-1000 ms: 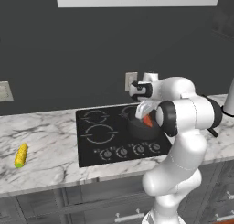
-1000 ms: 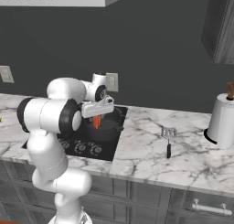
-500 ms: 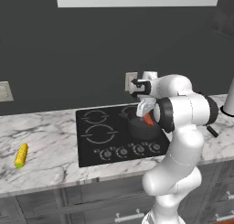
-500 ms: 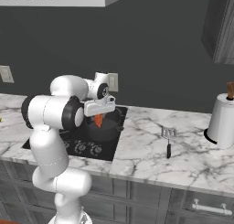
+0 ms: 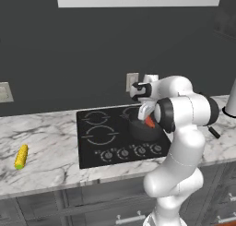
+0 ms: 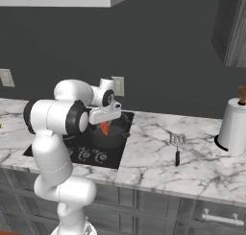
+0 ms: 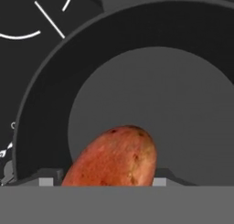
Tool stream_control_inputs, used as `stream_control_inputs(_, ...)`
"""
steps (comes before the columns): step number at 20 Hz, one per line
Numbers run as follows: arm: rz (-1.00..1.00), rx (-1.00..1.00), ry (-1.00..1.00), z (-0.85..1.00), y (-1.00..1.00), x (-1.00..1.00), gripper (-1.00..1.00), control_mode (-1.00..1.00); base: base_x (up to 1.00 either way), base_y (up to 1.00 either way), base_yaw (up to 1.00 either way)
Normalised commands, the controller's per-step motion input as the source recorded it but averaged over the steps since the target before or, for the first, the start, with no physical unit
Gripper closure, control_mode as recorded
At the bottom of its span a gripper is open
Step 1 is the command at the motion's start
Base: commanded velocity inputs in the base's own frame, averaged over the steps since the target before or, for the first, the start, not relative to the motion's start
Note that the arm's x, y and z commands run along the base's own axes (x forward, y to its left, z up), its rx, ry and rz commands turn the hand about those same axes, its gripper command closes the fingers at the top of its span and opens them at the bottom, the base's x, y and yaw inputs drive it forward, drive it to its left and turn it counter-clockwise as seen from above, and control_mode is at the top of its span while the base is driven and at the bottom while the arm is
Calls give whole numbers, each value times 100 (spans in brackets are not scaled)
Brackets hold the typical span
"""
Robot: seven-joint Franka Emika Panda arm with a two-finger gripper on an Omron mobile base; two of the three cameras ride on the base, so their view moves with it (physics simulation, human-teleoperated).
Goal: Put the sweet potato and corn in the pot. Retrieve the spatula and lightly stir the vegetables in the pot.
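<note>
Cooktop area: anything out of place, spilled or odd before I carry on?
Nothing stands out. The gripper holds the sweet potato right over the open pot on the cooktop. The corn lies whole on the counter far to the left, and the spatula lies flat to the right.

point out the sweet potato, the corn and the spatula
sweet potato (image 7: 114, 157): hand view, middle of its orange-brown skin, above the pot floor.
corn (image 5: 20, 156): left base view, middle of the yellow cob on the counter.
spatula (image 6: 177, 140): right base view, its slotted head on the counter.
</note>
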Motion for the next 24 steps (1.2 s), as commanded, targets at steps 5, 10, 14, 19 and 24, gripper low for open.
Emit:
stream_control_inputs(5, 0, 0, 0, 0, 0, 0, -100, -100, 0, 0, 0)
stream_control_inputs(10, 0, 0, 0, 4, 0, 0, -100, -100, 0, 0, 0)
stream_control_inputs(14, 0, 0, 0, 23, 4, 0, -100, -100, 0, 0, 0)
stream_control_inputs(19, 0, 0, 2, 43, 32, -15, -100, -100, 0, 0, 0)
stream_control_inputs(24, 0, 0, 0, 27, 83, -70, -100, -100, 0, 0, 0)
